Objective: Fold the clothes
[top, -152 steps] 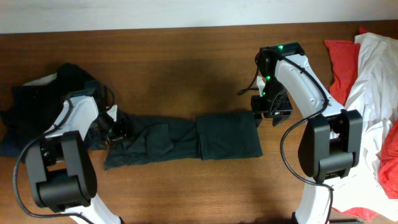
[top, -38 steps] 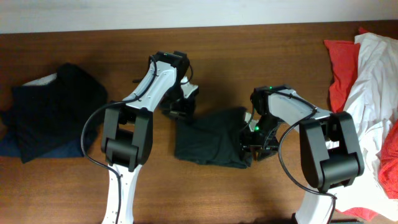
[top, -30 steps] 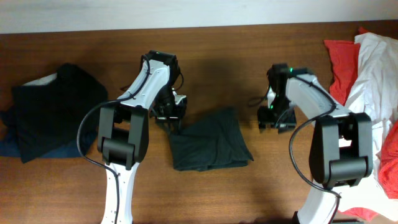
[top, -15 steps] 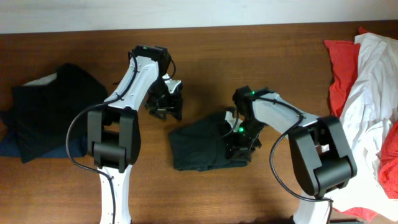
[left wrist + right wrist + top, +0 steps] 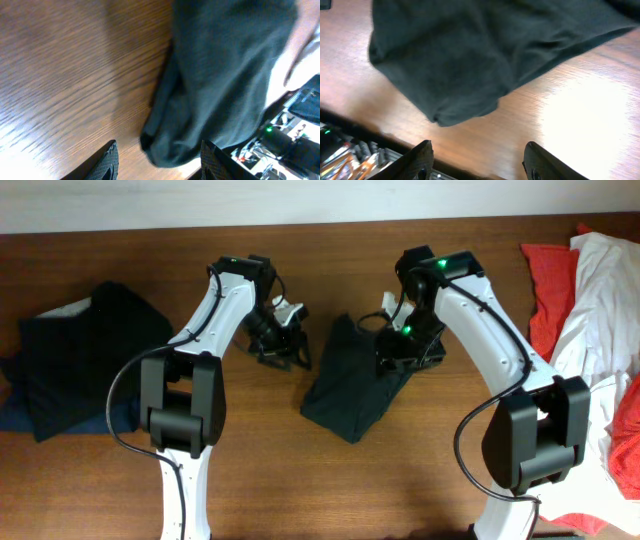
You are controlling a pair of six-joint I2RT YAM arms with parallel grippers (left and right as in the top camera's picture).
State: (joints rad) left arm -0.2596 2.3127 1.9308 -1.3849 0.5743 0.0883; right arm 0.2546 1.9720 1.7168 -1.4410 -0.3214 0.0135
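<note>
From my overhead feed, the dark green garment point(image 5: 349, 387) lies just right of the frame's centre on the wooden counter point(image 5: 300, 490). It is bunched into a rough folded wedge that runs on a slant, from a narrow end at upper centre down to a blunt end lower in the frame.

My left pincer point(image 5: 285, 352) sits just left of the garment's upper end, apart from the cloth. On the left wrist feed both fingers point(image 5: 108, 161) stand at the bottom edge, spread wide. Bare wood, the garment and my right pincer show beyond them, and I see nothing pinched.

My right pincer point(image 5: 400, 350) hangs over the garment's upper right edge. On the right wrist feed its fingers point(image 5: 422, 161) are likewise spread at the bottom of the frame, with lit wood between them and the cloth filling the upper half, clear of the tips. From overhead I cannot tell whether this pincer touches the fabric.

A heap of black and navy clothes point(image 5: 75, 355) lies at the far left of the counter. A red and white pile point(image 5: 590, 290) crowds the right edge.
</note>
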